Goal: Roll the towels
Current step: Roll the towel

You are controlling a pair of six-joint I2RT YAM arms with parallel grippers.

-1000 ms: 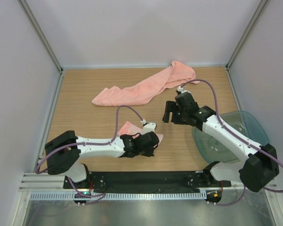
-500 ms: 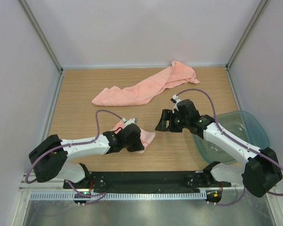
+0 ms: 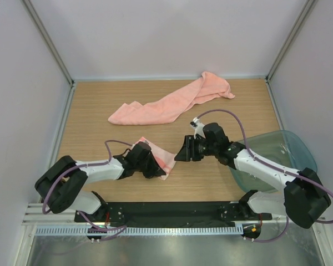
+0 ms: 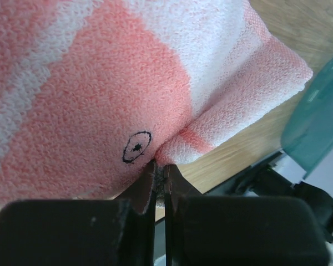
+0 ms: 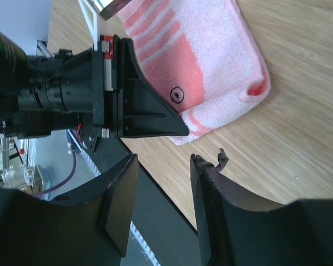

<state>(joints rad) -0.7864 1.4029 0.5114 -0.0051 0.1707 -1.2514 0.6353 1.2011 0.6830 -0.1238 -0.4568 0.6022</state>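
The long plain salmon towel (image 3: 166, 105) lies crumpled diagonally across the far part of the table. The smaller striped towel (image 3: 165, 160) lies flat near the front middle; it fills the left wrist view (image 4: 127, 83) and shows in the right wrist view (image 5: 205, 72). My left gripper (image 3: 155, 168) is shut on the striped towel's edge, jaws pinched together on a fold (image 4: 160, 166). My right gripper (image 3: 183, 152) is open and empty, just right of the striped towel, well above bare wood (image 5: 164, 166).
A translucent teal-grey tray (image 3: 277, 160) sits at the right front under the right arm, its edge in the left wrist view (image 4: 316, 122). White walls enclose the table. The black base rail runs along the near edge.
My left gripper has moved left with the striped towel, which now shows more to its right. My right gripper has moved left and nearer, beside that towel.
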